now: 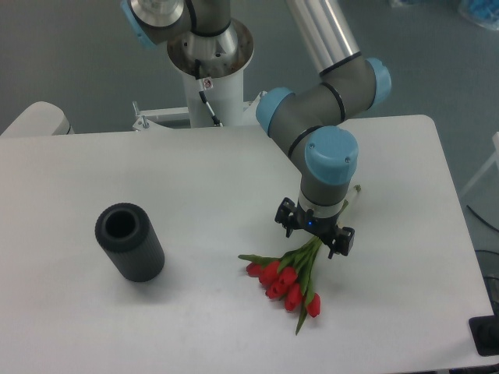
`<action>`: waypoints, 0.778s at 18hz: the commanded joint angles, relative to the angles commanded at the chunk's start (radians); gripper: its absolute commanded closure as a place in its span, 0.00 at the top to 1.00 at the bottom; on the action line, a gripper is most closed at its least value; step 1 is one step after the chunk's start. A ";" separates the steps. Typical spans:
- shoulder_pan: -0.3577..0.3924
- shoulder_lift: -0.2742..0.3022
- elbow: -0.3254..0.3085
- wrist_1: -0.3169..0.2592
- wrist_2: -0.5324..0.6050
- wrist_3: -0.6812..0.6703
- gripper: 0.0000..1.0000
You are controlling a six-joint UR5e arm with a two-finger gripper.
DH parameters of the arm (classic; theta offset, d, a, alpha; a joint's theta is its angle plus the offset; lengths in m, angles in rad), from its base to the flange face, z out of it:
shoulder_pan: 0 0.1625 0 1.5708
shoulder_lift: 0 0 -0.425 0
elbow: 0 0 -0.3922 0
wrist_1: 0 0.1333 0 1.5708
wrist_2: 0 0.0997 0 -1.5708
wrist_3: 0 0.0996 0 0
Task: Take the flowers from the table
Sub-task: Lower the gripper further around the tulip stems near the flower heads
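black ribbed cylinder stands upright at counter left, well clear of the work | flowers flat on counter right of centre, blooms toward camera, stems running up-right | gripper low over stems, jaws spread wide astride them, nothing clamped yet

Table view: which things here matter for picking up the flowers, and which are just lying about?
Part of the job:
- flowers, lying on the table
- gripper, low over the stems, fingers either side

Just lying about:
- black ribbed cylinder, off to the side, clear of the flowers
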 joint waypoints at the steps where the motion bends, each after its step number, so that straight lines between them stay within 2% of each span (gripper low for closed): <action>1: 0.000 0.000 -0.005 0.000 0.000 0.023 1.00; 6: 0.002 0.000 -0.047 0.031 0.031 0.054 1.00; 9: 0.002 -0.003 -0.095 0.122 0.031 0.052 1.00; 14: 0.002 -0.018 -0.091 0.132 0.031 0.046 1.00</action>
